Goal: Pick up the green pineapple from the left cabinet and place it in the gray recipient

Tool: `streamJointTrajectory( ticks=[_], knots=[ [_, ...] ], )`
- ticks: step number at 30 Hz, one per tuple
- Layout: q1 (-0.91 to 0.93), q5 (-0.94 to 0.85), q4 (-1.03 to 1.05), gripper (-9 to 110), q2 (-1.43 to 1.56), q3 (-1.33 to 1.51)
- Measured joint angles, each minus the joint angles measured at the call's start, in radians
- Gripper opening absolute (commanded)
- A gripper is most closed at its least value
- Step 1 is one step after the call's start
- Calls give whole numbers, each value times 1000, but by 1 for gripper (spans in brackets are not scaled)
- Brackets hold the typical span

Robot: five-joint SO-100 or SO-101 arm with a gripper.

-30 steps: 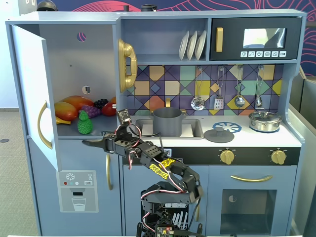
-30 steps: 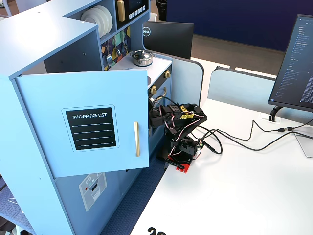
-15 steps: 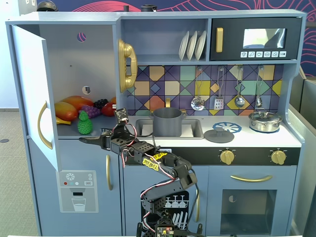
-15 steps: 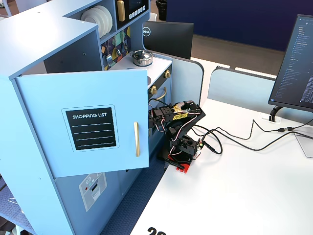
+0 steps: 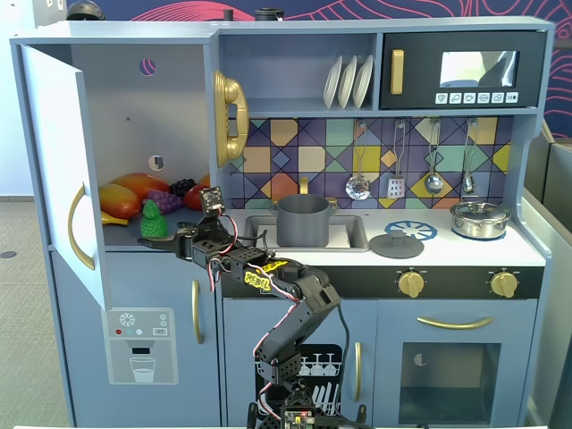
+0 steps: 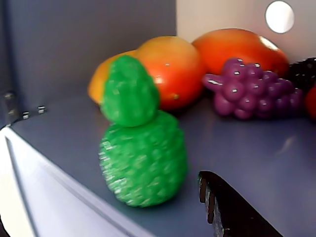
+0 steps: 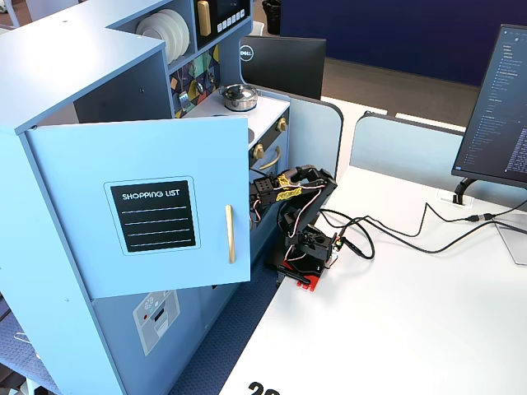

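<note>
In a fixed view from the front, I see the green pineapple (image 5: 152, 220) standing upright at the front edge of the shelf inside the left cabinet (image 5: 134, 107), left of centre in the frame, with its long axis vertical. The gripper (image 5: 163, 239) reaches in from the right at shelf height, its tip just beside the fruit's base. The gray recipient (image 5: 302, 220) sits in the sink at frame centre, well to the right.

In the wrist view, the pineapple (image 6: 140, 148) fills the centre-left, leafy top up. One dark finger (image 6: 232, 207) shows at the lower right, so the fruit lies ahead and to the left of it. I cannot tell how far the fingers are spread; nothing is pinched.

In the other fixed view, the open door (image 7: 152, 206) hides the shelf and the fruit.
</note>
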Motion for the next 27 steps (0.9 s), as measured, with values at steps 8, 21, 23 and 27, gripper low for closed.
streamJointTrajectory(
  ticks=[8,21,23,27],
  knots=[
    [3,0,-12,49,-109,-86],
    [3,-20,-12,47,-284,-224],
    [3,-26,-12,47,-324,-261],
    [3,-37,-32,43,-416,-353]
  ],
)
